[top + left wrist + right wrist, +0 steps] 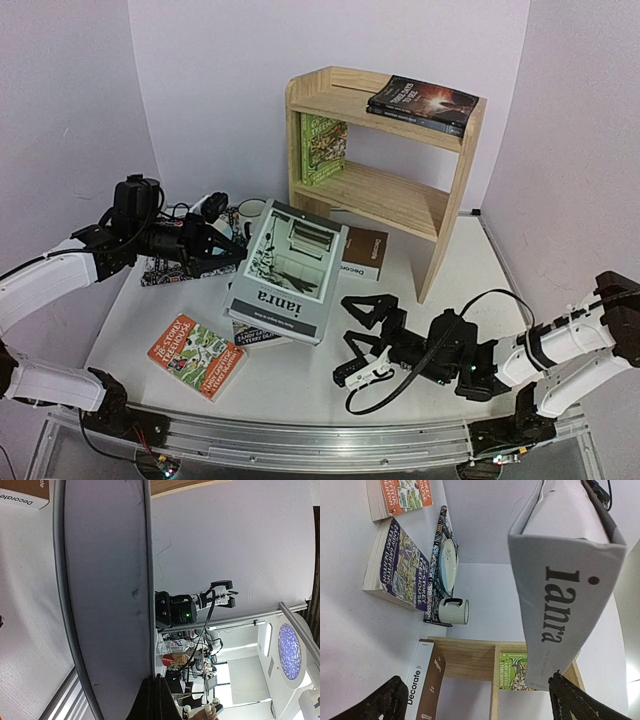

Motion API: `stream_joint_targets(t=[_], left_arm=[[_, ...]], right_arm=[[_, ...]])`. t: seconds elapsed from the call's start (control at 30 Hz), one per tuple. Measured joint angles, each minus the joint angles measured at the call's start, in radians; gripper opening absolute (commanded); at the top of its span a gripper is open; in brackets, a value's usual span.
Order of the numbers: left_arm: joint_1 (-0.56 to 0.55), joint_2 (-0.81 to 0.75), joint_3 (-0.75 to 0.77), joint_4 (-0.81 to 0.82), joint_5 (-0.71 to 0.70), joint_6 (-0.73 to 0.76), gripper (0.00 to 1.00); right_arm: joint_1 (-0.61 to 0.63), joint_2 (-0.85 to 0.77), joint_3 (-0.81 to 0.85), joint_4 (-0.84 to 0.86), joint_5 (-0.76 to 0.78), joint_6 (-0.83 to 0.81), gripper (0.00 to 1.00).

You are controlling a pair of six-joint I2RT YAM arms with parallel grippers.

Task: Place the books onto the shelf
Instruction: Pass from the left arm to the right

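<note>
Slip is my worry: left claw pinches the grey book only by its edge, right claw spread below, not yet supporting.

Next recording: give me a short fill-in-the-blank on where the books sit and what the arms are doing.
1. The grey book is held off the table by the ___ gripper.
2. The green book stands on the shelf's ___ board.
3. The dark books lie on its ___ board.
4. The right gripper is ___.
Missing words: left; lower; top; open.
</note>
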Motion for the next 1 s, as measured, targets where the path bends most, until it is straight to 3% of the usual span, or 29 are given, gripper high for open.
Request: stream_joint_targets(t=[0.43,0.87,1.0], left_arm=[[0.000,0.003,0.001,0.000,-0.001,-0.016,0.00],[0.000,-0.013,0.001,0.000,-0.001,-0.023,0.00],[0.000,-0.022,0.001,0.000,-0.001,-0.024,0.01]], right_arm=[[0.000,-0.048,0.031,0.000,-0.024,0.000,0.98],[0.000,0.090,0.203,0.001,-0.086,-0.011,0.98],[0.000,0.135,0.240,0.001,-0.092,-0.013,0.83]])
